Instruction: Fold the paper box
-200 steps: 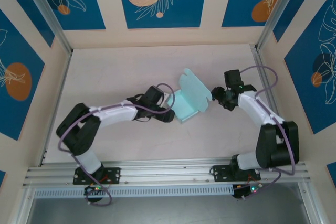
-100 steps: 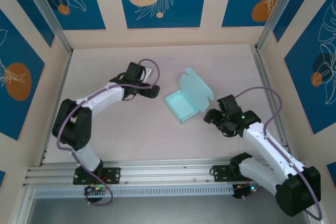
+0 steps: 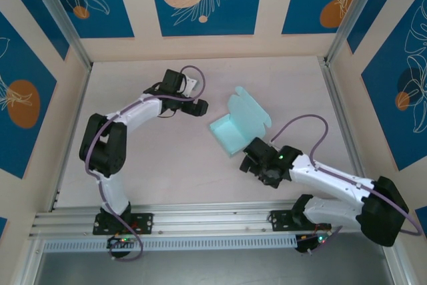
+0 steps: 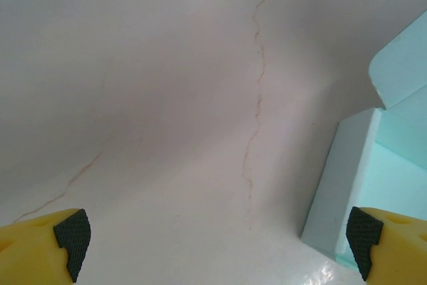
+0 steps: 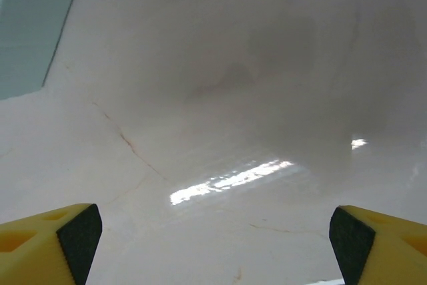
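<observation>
The paper box (image 3: 231, 133) is a pale aqua open tray on the table's middle, its scalloped lid (image 3: 248, 109) standing up at the back right. My left gripper (image 3: 199, 106) hovers just left of the box, open and empty. In the left wrist view the left gripper (image 4: 217, 245) has bare table between its fingertips (image 4: 67, 239), and the paper box's wall (image 4: 350, 178) is at the right. My right gripper (image 3: 249, 162) sits close to the box's near right corner, open and empty. The right wrist view has a piece of the box (image 5: 30, 28) at the top left, ahead of the right gripper (image 5: 215, 241).
The pale table (image 3: 147, 158) is fenced by patterned walls at the back and sides. An aluminium rail (image 3: 213, 221) runs along the near edge, where both arm bases are bolted. Thin cracks mark the tabletop (image 4: 257, 98).
Both grippers have opened a little wider, leaving the box standing on the table. The right arm swung down and left to the box's near side; the left arm pulled back left.
</observation>
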`<state>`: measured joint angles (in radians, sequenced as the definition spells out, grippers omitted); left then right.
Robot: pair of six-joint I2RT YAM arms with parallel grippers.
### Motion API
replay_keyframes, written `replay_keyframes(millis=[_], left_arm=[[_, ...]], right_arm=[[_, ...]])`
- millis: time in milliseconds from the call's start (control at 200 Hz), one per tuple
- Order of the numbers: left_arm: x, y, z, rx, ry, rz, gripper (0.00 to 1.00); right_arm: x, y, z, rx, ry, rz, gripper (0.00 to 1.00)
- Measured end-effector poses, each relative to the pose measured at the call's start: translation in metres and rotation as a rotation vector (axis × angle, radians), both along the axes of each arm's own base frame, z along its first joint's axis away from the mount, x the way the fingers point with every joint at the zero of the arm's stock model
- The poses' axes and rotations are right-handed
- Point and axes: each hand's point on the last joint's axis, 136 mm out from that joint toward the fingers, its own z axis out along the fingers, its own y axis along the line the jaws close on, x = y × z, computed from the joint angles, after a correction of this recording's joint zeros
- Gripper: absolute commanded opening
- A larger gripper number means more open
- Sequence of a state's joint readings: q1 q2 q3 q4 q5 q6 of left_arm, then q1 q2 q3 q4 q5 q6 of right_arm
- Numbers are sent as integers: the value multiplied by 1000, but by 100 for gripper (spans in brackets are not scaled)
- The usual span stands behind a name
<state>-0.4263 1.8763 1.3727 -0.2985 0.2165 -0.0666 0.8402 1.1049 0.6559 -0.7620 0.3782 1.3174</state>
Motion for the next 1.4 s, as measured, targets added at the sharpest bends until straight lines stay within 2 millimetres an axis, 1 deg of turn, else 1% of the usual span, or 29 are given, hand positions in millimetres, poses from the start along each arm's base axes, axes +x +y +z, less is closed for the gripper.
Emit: replay_keyframes(millis=[135,220,290,350,490,605,755,905,1035,1085,1170,1395], left_arm=[[-1,-6,-12,-30,40,-10,84],[-2,-11,-18,-56,62,-16,76],[-4,-14,-19,-76,79,-22,71],[-5,-17,-19,-98,90,-27,69],[-4,-24,-18,-140,99,-32,69],[-3,-25,-17,-152,97,-28,69],[-7,-23,-24,-149,115,-18,69],[-9,-18,-31,-130,125,2,69],[-10,-12,-35,-112,126,21,70],[-11,-10,-35,-109,124,32,70],[-10,-4,-32,-108,118,54,70],[-2,14,-22,-130,89,122,71]], right_arm=[[13,20,-1,11,-5,-7,85],[24,29,3,24,-30,-15,80],[33,34,7,44,-59,-27,74],[43,36,12,64,-87,-44,71],[69,38,19,86,-129,-88,69],[92,42,17,73,-135,-99,67],[112,45,11,56,-134,-99,63],[121,44,-1,35,-108,-88,62],[124,44,-8,17,-92,-71,57],[125,45,-10,11,-87,-58,54],[126,47,-14,1,-78,-42,50],[132,52,-27,-51,-54,40,37]])
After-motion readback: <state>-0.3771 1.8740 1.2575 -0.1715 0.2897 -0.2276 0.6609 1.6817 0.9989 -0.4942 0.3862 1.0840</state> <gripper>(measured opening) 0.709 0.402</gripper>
